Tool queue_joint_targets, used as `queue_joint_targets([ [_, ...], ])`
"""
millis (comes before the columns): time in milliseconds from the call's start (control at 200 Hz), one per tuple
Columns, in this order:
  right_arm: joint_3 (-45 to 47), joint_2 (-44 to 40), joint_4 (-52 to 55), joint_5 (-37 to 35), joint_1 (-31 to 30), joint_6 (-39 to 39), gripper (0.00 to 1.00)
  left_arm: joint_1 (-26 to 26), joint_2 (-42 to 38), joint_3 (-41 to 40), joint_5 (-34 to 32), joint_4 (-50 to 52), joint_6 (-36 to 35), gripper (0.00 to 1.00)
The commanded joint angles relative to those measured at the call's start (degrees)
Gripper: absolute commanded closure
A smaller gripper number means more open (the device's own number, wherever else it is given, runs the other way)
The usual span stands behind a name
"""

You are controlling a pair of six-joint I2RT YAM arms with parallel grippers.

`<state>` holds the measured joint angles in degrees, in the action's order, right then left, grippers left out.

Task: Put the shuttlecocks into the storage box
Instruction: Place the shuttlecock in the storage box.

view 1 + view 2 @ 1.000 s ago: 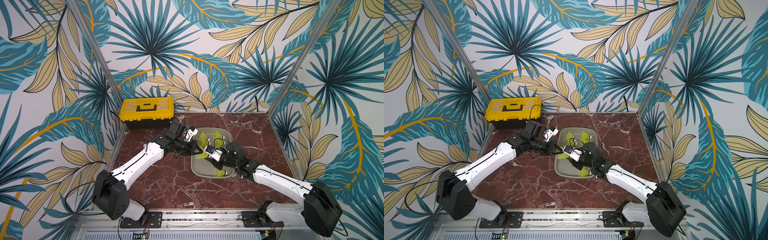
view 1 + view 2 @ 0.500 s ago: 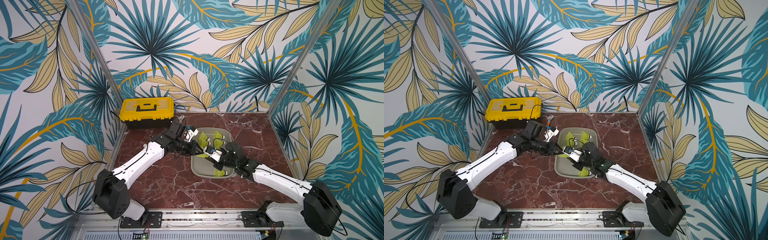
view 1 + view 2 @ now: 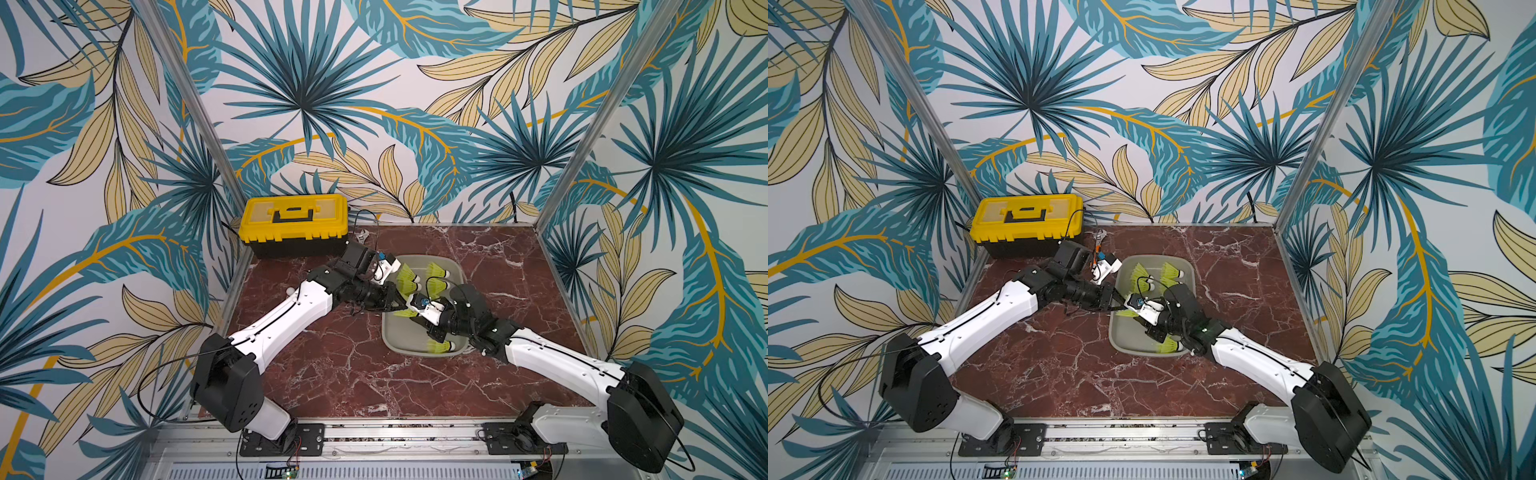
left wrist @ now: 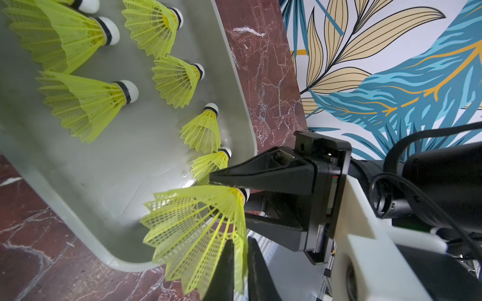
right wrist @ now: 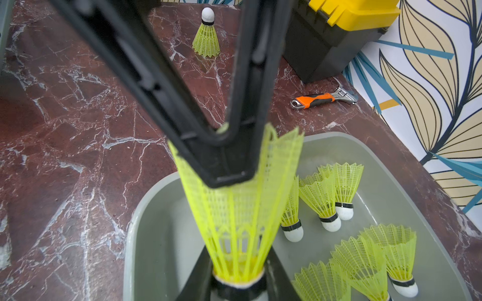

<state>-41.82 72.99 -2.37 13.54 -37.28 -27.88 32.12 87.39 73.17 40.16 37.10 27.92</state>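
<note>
Neon yellow-green plastic mesh is pinched from two sides at once. One shuttlecock (image 5: 234, 216) hangs in the air over a corner of the storage box (image 5: 135, 226). The right gripper (image 5: 237, 286) is closed on the banded white cork end, and the left gripper (image 4: 241, 243) is closed nearly flat on the thin edge of the skirt. This looks like a hand-over or a re-grip just above the grey tub.

Inside the tub at least six more shuttlecocks (image 4: 86, 104) lie on their sides on the floor. One shuttlecock (image 5: 206, 36) stands on its skirt on the marble table (image 3: 332, 374), near the yellow-lidded toolbox (image 3: 295, 224). An orange-handled adjustable wrench (image 5: 323, 100) lies by the toolbox, apart from everything else.

The main risk is the double grip. If either arm moves while both are clamped, the soft skirt could buckle or tear, or the cork could twist out. If the cork end is let go first, the shuttlecock would hang by a sliver of mesh and could slip. The held shuttlecock sits close to the rim, so a fall here could bounce it onto the marble. The two sets of fingers are also nearly touching, so a small misjudged move could knock them together.
</note>
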Motion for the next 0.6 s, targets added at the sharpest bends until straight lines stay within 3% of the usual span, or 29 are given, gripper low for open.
queue_joint_targets([
  [0,-0.70,-0.48,1.34,0.37,-0.18,0.37,0.73,0.39,0.64,2.33,0.63,-0.72,-0.72,0.99],
  [135,-0.11,-1.13,0.41,-1.21,-0.18,1.28,0.65,0.40,0.27,1.27,-0.20,-2.59,0.84,1.00],
  [235,1.38,-2.10,-1.77,-3.92,-0.17,2.52,0.46,0.40,-1.00,-1.04,-1.67,-7.97,4.70,1.00],
  [336,3.32,-3.76,-3.92,-7.34,-0.18,3.40,0.36,0.40,-1.29,-3.25,-1.99,-13.44,8.34,1.00],
  [596,9.51,-11.12,-6.89,-15.72,-0.19,7.22,0.29,0.40,-0.76,-6.33,-6.00,-19.13,12.90,1.00],
])
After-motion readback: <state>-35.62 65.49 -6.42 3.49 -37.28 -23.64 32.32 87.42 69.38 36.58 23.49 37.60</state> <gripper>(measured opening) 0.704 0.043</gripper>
